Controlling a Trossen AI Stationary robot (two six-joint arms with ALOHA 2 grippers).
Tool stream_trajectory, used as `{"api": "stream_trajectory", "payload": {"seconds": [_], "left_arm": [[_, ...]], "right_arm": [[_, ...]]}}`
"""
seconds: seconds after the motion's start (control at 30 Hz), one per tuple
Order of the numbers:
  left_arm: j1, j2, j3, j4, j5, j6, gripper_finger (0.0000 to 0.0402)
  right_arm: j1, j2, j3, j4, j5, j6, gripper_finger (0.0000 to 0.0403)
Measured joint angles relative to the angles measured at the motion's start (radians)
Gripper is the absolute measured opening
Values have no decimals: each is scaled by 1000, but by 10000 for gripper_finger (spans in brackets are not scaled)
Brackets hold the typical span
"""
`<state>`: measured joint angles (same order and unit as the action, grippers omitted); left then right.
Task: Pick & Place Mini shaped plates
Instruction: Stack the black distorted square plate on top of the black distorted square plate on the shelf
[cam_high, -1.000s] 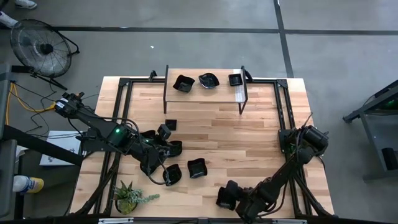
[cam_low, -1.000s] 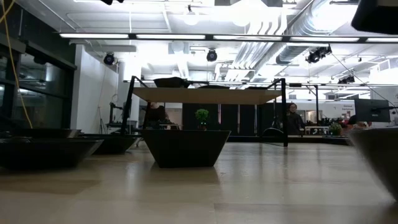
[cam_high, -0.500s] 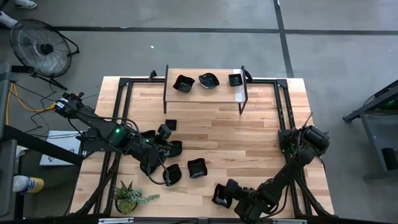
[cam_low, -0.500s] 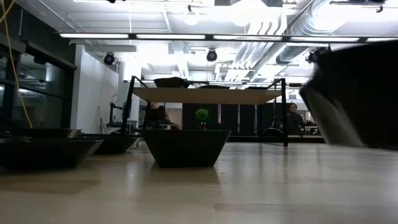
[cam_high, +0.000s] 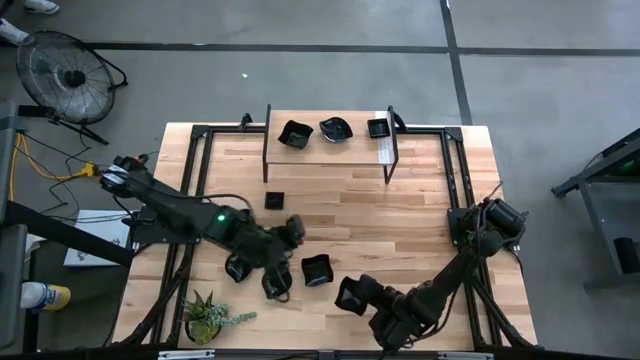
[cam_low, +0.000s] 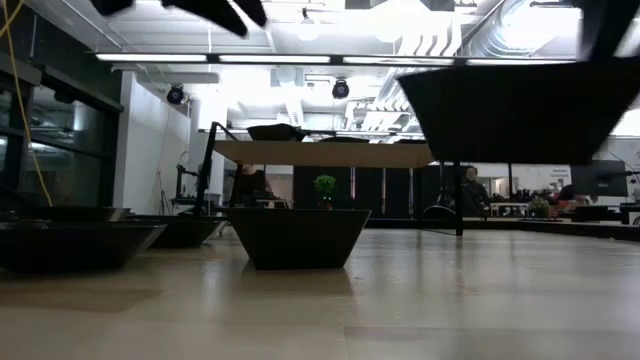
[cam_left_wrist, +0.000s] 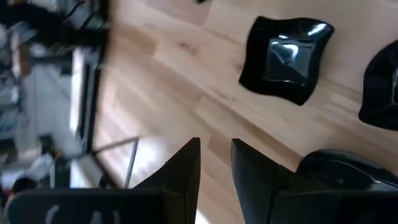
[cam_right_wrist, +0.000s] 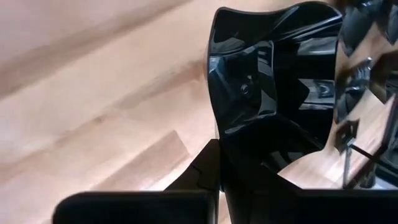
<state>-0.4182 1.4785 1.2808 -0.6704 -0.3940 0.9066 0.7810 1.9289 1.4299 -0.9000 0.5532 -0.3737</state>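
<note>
My right gripper (cam_high: 350, 296), over the near middle of the table, is shut on a glossy black wavy-edged plate (cam_right_wrist: 273, 74), which shows raised in the low view (cam_low: 520, 105). My left gripper (cam_high: 292, 228) hovers above the table's middle left, its fingers (cam_left_wrist: 186, 168) a narrow gap apart and empty. Three loose plates (cam_high: 317, 270) (cam_high: 277, 279) (cam_high: 240, 268) lie flat on the table near it, and a small square one (cam_high: 274, 200) lies farther back. Three plates (cam_high: 335, 129) sit on the far shelf. My right gripper pinches the plate at its rim (cam_right_wrist: 225, 149). One finger (cam_right_wrist: 199, 168) shows outside the wall, and the plate hides the other. The plate is lifted clear of the table and hangs about level, hollow side up.
A low wooden shelf on black legs (cam_high: 330, 145) stands at the far edge. A green potted plant (cam_high: 205, 318) stands at the near left corner. Bare wood lies between the shelf and the loose plates and along the table's right half.
My right gripper has gone up and toward the table's left and far side, carrying the plate clear of the table. My left gripper has gone toward the table's right edge, away from the plates at the left.
</note>
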Motion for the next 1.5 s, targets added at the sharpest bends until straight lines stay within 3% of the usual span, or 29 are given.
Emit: {"api": "stream_trajectory", "payload": {"seconds": [0.23,0.6,0.87,1.03,1.5], "left_arm": [[88,93,1,87,150,213,85],[91,110,0,158,253,455,85],[91,110,0,150,295,502,85],[91,110,0,143,337,549,85],[91,110,0,122,334,563,85]], "right_arm": [[-56,-1,63,-68,-47,-15,3],[-153,-1,190,-131,-127,-44,3],[-221,-1,220,-128,-189,-126,4],[-249,-1,219,-115,-177,-201,4],[-277,-1,219,-63,-125,-308,9]]}}
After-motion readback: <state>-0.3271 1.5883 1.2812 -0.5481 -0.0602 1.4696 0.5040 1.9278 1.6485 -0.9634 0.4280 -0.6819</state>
